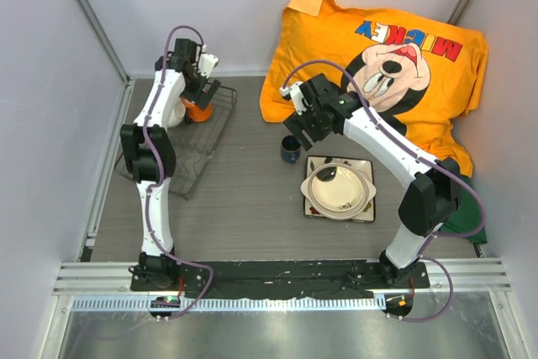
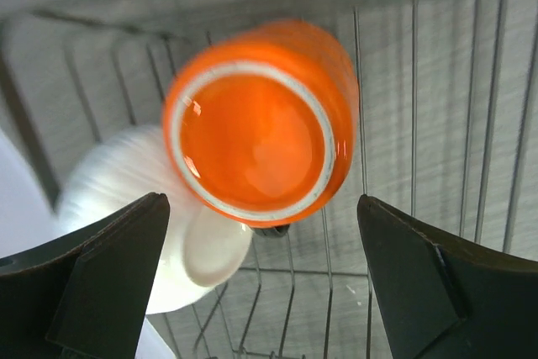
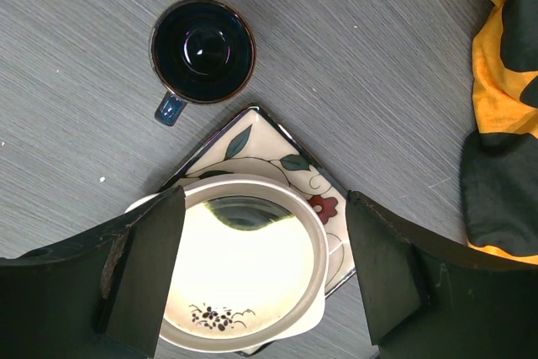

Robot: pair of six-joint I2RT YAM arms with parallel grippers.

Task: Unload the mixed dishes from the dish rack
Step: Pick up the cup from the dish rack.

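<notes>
Hovering open over the dark wire dish rack (image 1: 207,137), the left gripper (image 2: 261,208) frames a glossy orange mug (image 2: 256,119) half-hiding a white bowl (image 2: 126,176); the right gripper (image 3: 265,199), right of it, gapes.

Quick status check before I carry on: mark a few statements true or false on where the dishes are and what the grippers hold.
1. The orange mug sits in the dark wire dish rack. True.
2. The large cream round bowl is in the rack. False: it rests on the square white flowered plate, outside the rack.
3. The right gripper grips the small dark-blue cup. False: its jaws are open and empty, and the cup stands on the grey table.
4. The left gripper is open, holding nothing. True.
5. The small white bowl is out of the rack. False: it is in the rack beside the mug.
</notes>
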